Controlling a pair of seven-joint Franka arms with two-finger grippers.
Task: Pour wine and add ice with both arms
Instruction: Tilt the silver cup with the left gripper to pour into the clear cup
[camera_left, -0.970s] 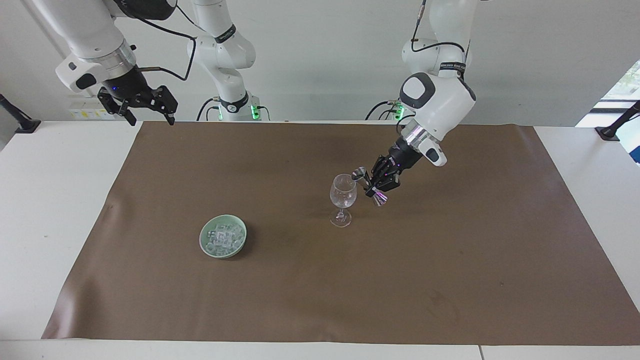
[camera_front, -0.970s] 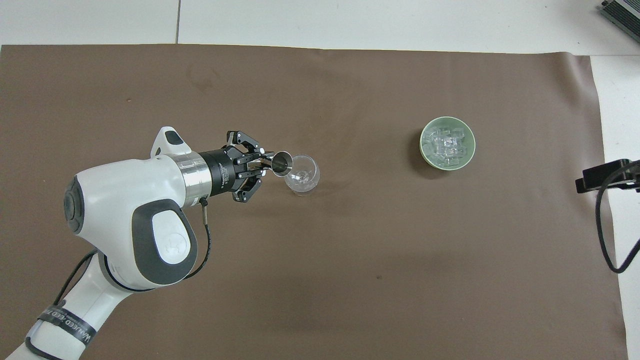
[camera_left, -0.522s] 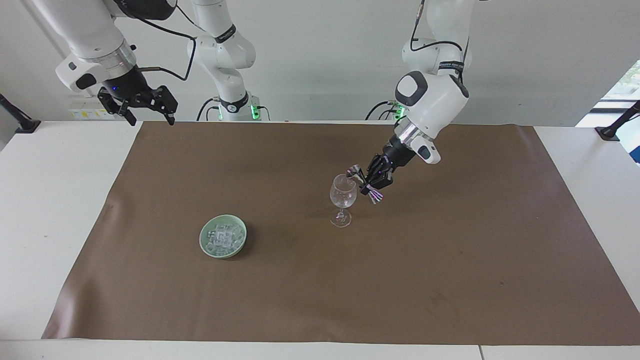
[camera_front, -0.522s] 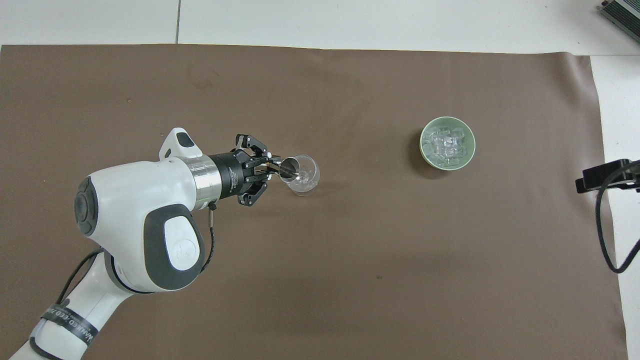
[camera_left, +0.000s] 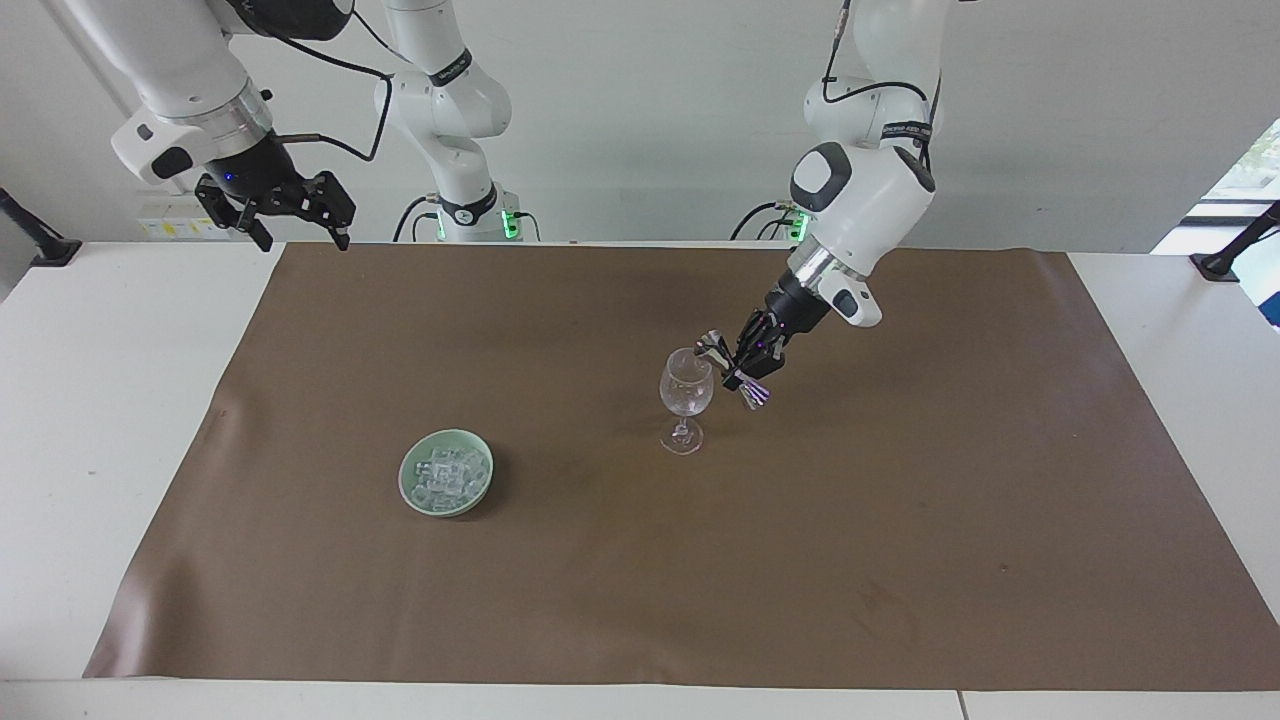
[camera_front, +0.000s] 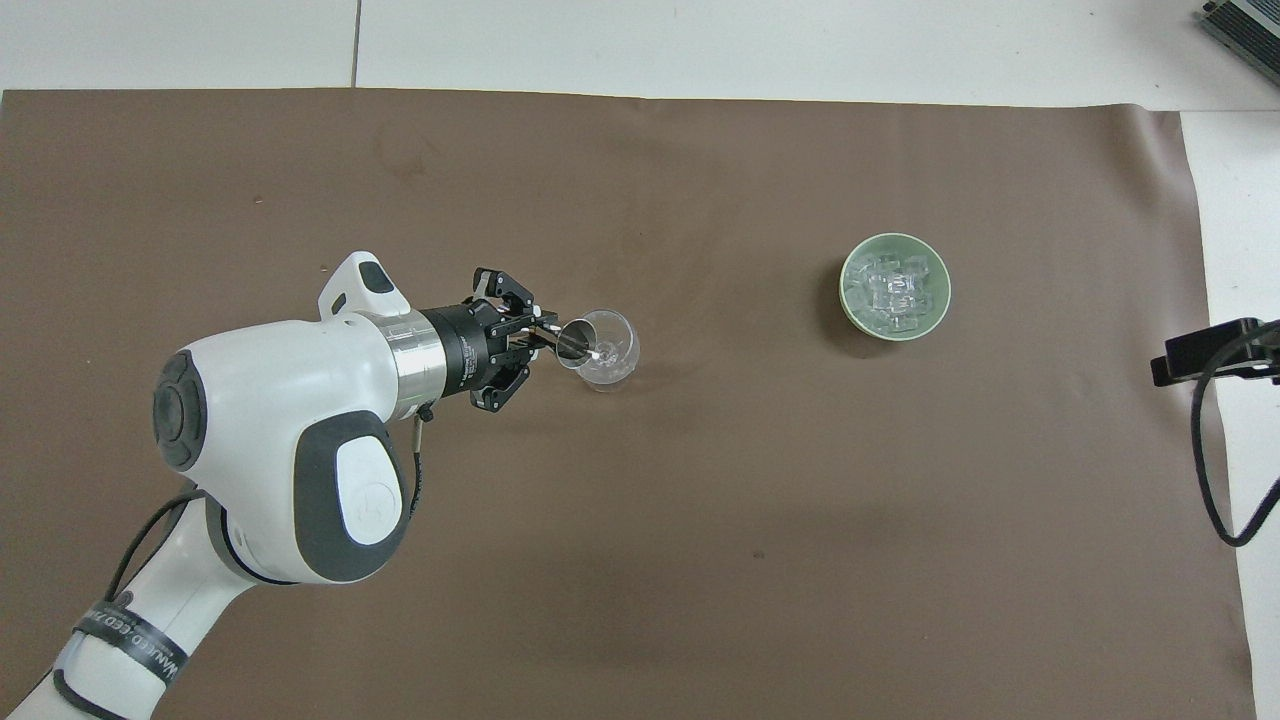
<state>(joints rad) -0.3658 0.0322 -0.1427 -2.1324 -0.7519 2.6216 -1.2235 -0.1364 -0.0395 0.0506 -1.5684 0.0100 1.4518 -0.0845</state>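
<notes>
A clear wine glass (camera_left: 686, 392) (camera_front: 603, 350) stands upright near the middle of the brown mat. My left gripper (camera_left: 742, 368) (camera_front: 540, 338) is shut on the waist of a steel jigger (camera_left: 712, 347) (camera_front: 573, 338). The jigger is tipped, with its mouth over the glass's rim. I cannot make out any wine in the jigger or the glass. The ice (camera_left: 447, 470) (camera_front: 893, 290) is heaped in a pale green dish (camera_left: 410, 480) (camera_front: 846, 300) toward the right arm's end. My right gripper (camera_left: 302, 238) waits open and empty, up over the mat's corner near its base.
The brown mat (camera_left: 900, 560) (camera_front: 700, 560) covers most of the white table. A black clamp stands at each end of the table, one of them toward the left arm's end (camera_left: 1225, 262).
The left gripper has shifted slightly toward the glass and tipped the jigger further, bringing its mouth over the rim. The right arm, glass and dish have not moved.
</notes>
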